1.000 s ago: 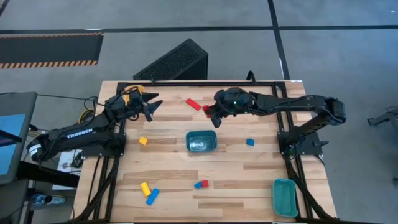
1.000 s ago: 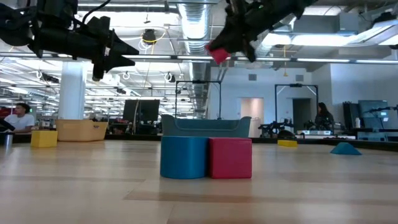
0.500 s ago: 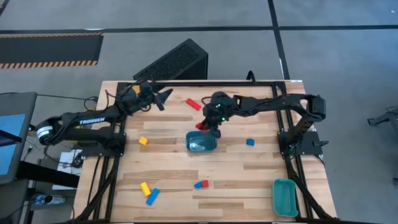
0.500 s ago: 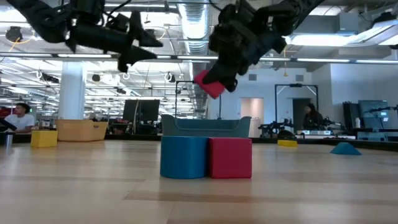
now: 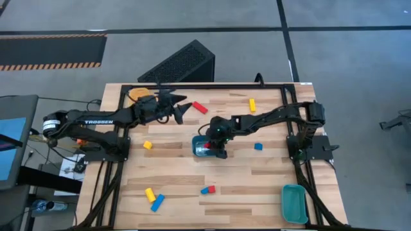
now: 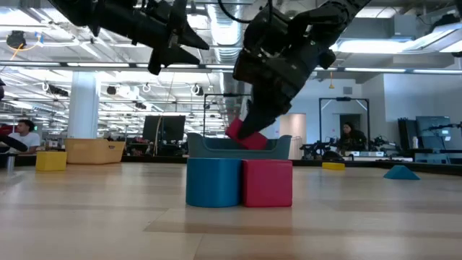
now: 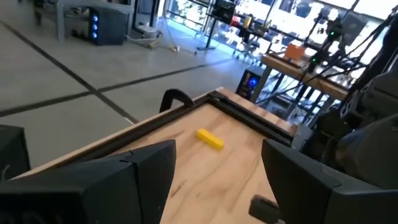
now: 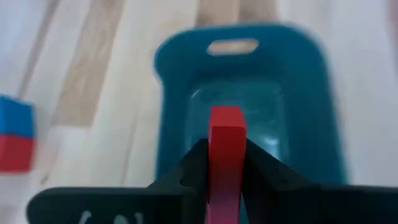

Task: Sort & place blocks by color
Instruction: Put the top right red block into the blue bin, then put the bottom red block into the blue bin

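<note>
Left of left gripper (image 5: 182, 110), on table's back-left corner: yellow-orange tray (image 5: 140, 95). Left gripper itself hovering above back-left table area, fingers spread wide, nothing between them; yellow bar (image 7: 210, 139) ahead of it in left wrist view. Below and left of that gripper: yellow cube (image 5: 148, 145) loose on the wood; further toward near edge, yellow bar (image 5: 149, 194) and blue bar (image 5: 157, 203) lying together.

Just right of left gripper: red bar (image 5: 200, 107), loose, apparently its nearest candidate.

Centre: right gripper (image 5: 214, 145) down over teal tray (image 5: 199, 149), red block (image 8: 225, 152) clamped upright between fingers, poised over tray interior; in low view block sits at rim level (image 6: 245, 135). Not yet released. Tray otherwise looks empty, as far as visible.

Near side of right gripper: blue-and-red pair (image 5: 207, 190), touching. Right of it: blue wedge (image 5: 258, 147). Far right, near corner: second teal tray (image 5: 294, 202), apparently empty.

Progress judged early: first red about to be deposited; all other blocks unsorted.
</note>
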